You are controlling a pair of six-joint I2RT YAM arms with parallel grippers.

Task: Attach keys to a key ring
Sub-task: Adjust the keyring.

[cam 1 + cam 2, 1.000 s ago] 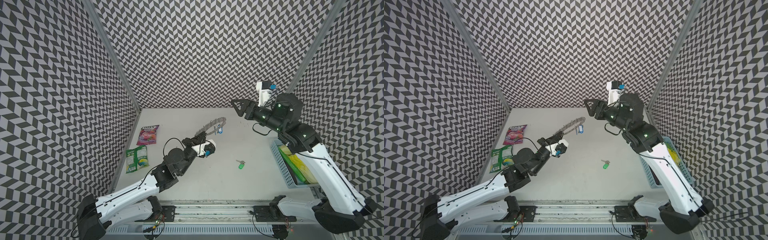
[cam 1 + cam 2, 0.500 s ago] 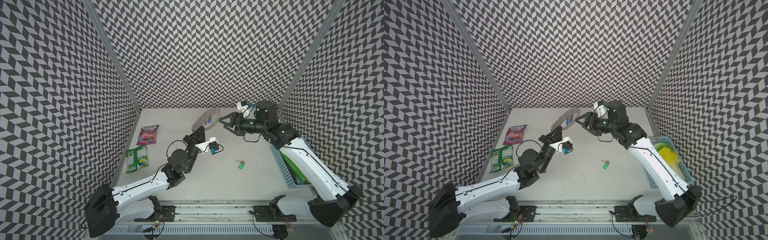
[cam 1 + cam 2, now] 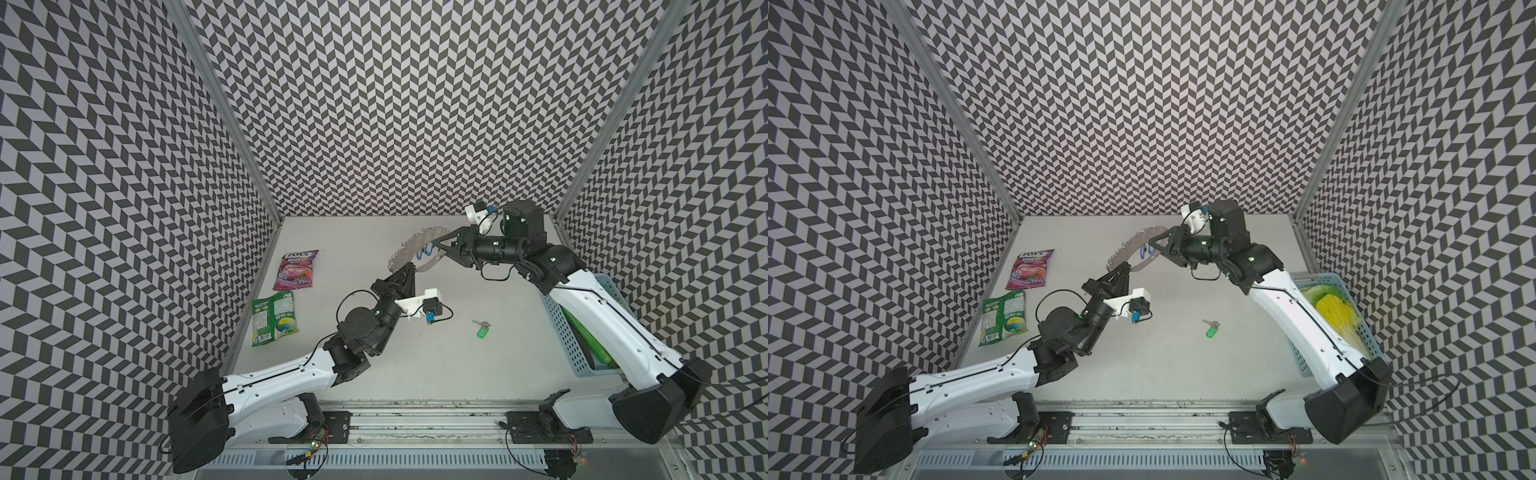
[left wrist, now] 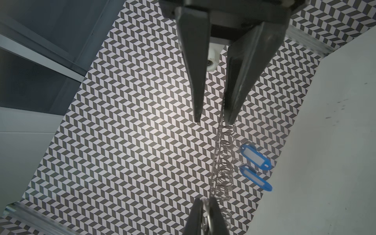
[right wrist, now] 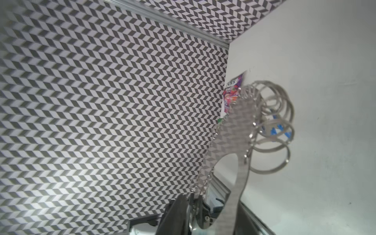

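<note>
Step in hand: presentation of the key ring (image 3: 411, 249), not yet the attachment itself. In both top views the left gripper (image 3: 409, 268) has its fingers (image 4: 194, 221) clenched on the gray crescent plate at 7 o'clock from the plate's middle and holds it clear of the table (image 3: 415, 374). The right gripper (image 4: 213, 121) meets the plate at 2 o'clock. Its fingers (image 4: 244, 81) stand apart: one lies along the plate, the other shows a gap, so no second grip is made. Two blue tags (image 4: 255, 155) hang from the wire rings (image 4: 224, 162) near that end. The key (image 3: 482, 330), with its green tag, lies flat on the table at 5 o'clock from the plate, well apart from both grippers and untouched. Judgement: the task is at an early stage. The next move calls for a square closure of the right fingers on the thin plate edge without trapping a wire ring. One arm must then be freed to pinch the key by its tag.
</note>
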